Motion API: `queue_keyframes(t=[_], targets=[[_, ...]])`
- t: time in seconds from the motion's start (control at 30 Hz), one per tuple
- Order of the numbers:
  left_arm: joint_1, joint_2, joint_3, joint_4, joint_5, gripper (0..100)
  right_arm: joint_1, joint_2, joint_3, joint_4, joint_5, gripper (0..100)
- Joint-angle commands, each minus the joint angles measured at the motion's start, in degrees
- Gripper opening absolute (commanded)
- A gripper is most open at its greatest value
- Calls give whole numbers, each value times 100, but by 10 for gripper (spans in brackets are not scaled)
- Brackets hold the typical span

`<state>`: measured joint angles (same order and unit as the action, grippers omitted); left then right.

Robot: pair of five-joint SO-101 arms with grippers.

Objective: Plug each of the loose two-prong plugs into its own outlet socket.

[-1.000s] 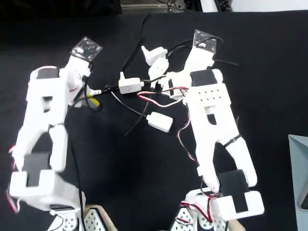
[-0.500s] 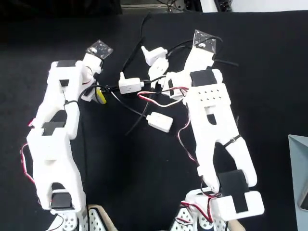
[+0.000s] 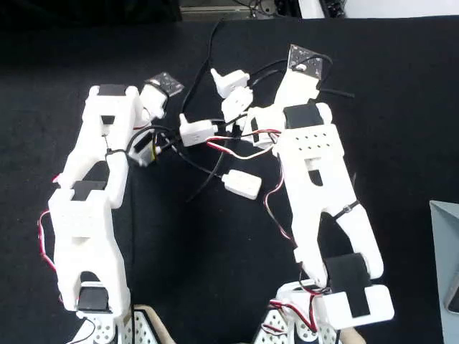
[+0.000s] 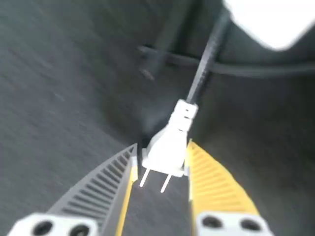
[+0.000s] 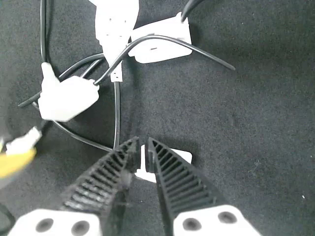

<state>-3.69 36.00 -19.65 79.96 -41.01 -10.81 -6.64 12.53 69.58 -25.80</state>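
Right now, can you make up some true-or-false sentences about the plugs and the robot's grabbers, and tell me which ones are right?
1. The left gripper holds a white two-prong plug. True.
2. That plug is already pushed into an outlet socket. False: both prongs are bare and stick out free between the fingers.
3. The plug's cable is black. True.
4. The table is white. False: it is black.
5. The right gripper is wide open. False: its fingers are almost together, with nothing held between them.
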Motion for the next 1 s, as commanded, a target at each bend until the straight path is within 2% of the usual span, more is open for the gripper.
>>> queue_keyframes(t=[0.0,0.1,0.3,0.47,0.7,0.97], targets=[[347,-79,-286,1231,0,134,97,-233,4,-97,62,14],[585,-79,-295,1679,571,134,105,-233,4,-97,44,15],[1086,-536,-233,2066,2251,140,387,-233,-13,-97,18,15],[1341,-1073,-259,2057,3420,225,448,-233,-13,-97,18,15],[1112,-1820,22,2084,3569,230,343,-259,4,-44,0,14],[48,-4105,1420,1679,3613,177,-519,-268,4,466,-18,14]])
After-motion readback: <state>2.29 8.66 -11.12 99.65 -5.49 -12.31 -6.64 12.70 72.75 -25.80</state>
